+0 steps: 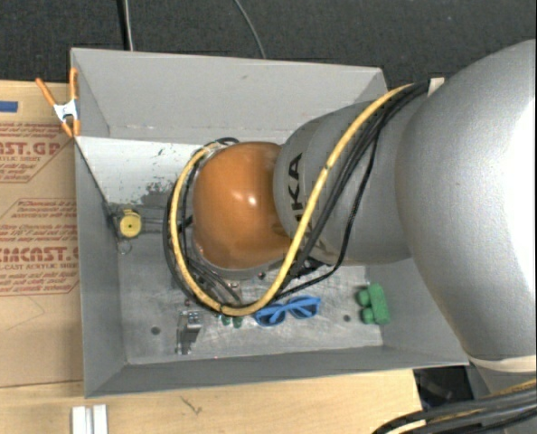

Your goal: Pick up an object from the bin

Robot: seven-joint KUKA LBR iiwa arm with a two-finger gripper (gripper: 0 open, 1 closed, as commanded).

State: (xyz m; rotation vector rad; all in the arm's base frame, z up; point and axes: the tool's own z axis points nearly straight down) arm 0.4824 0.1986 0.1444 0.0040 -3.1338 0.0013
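Gripper [221,289]: beneath the arm's orange cover [237,202], low in the bin [106,333]. Whether it is open or closed cannot be told, nor whether it holds anything.
Nearest: blue sunglasses [289,310], just beside it, view's lower right; small grey metal piece [189,330], lower left.
Farther: yellow disc [129,225]; green block [373,304].
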